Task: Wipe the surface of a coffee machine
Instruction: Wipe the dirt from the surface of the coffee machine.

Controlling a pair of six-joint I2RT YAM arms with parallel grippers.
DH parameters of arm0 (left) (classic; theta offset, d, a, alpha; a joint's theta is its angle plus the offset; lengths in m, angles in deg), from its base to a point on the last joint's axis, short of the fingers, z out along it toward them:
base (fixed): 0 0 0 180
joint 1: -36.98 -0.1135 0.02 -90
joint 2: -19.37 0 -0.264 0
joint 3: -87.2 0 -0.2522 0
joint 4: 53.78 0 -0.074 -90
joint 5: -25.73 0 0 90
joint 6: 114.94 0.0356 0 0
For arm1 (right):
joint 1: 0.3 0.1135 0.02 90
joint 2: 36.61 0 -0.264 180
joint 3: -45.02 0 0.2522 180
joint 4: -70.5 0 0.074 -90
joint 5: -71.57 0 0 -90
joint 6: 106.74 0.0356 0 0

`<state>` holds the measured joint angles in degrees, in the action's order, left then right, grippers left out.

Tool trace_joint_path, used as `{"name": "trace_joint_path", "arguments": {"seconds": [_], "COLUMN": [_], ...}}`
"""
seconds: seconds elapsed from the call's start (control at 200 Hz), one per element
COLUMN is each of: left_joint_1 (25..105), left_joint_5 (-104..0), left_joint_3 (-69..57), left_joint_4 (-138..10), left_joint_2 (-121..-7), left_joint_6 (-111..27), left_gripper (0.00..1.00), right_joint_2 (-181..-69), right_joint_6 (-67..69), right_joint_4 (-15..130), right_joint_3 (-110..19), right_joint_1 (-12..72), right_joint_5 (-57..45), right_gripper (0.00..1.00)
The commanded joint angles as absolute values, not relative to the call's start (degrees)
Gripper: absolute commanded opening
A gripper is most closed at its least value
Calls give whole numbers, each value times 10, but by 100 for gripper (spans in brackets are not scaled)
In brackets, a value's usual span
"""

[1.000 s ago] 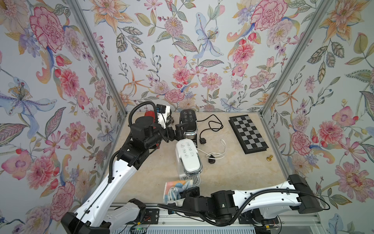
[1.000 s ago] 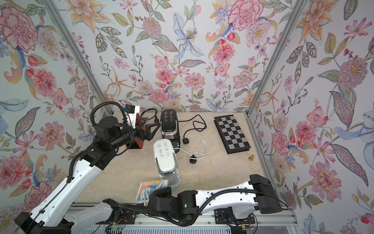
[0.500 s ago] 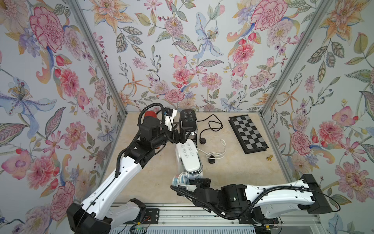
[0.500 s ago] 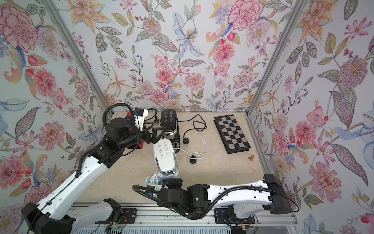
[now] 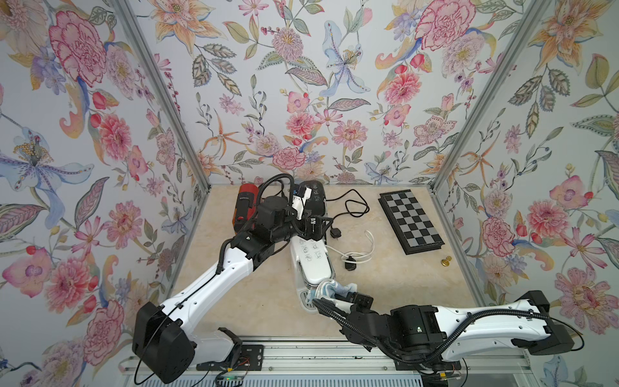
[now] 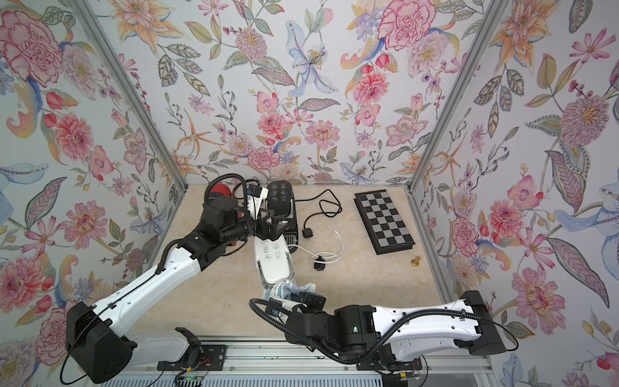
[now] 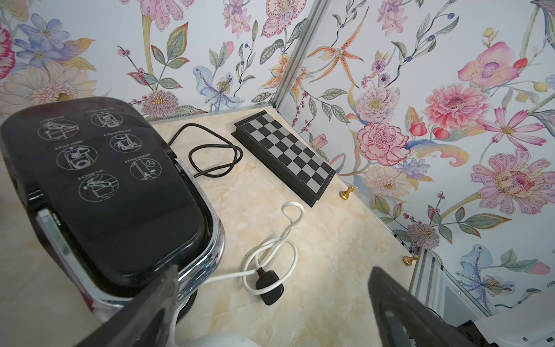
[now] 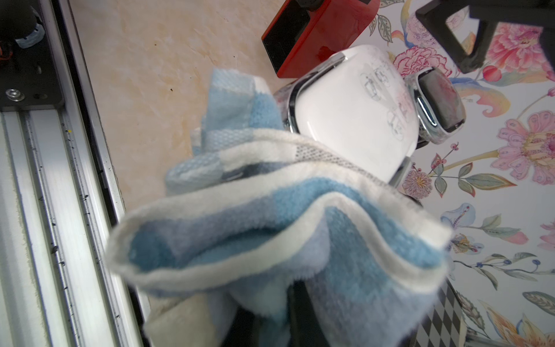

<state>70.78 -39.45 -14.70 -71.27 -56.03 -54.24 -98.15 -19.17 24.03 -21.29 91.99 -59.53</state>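
Observation:
A white coffee machine (image 5: 313, 261) (image 6: 274, 261) stands mid-table, with a black one (image 5: 315, 197) (image 7: 114, 186) behind it and a red one (image 5: 246, 201) at the back left. My right gripper (image 5: 338, 298) (image 8: 279, 300) is shut on a blue-and-white cloth (image 5: 330, 289) (image 6: 288, 289) (image 8: 270, 225), which rests against the white machine's front end (image 8: 354, 120). The cloth hides its fingertips. My left gripper (image 5: 316, 226) (image 6: 269, 226) (image 7: 270, 315) hangs open and empty over the white machine's back end, next to the black lid.
A folded chessboard (image 5: 410, 221) lies at the back right, with a gold chess piece (image 5: 445, 261) near the right wall. A black cord (image 5: 351, 207) and a white cord with a black plug (image 5: 355, 254) lie right of the machines. A metal rail (image 5: 301, 355) runs along the front.
My left arm swung right, from beside the red machine to over the white machine's back end. My right arm carried the cloth from the table's front up to the white machine's front end.

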Motion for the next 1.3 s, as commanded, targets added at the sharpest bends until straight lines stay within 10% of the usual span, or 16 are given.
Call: {"name": "trace_joint_path", "arguments": {"seconds": [0.0, 1.296], "left_joint_1": [715, 721], "left_joint_5": [-401, -380], "left_joint_3": [-160, -219], "left_joint_4": [-696, -655], "left_joint_2": [-570, -558], "left_joint_6": [-550, -575], "left_gripper": [99, 99], "right_joint_2": [-956, -896], "right_joint_6": [-148, -211], "right_joint_4": [219, 424], "right_joint_3": [-194, -106], "right_joint_1": [897, 564], "right_joint_5": [-613, -146], "right_gripper": [0, 0]}}
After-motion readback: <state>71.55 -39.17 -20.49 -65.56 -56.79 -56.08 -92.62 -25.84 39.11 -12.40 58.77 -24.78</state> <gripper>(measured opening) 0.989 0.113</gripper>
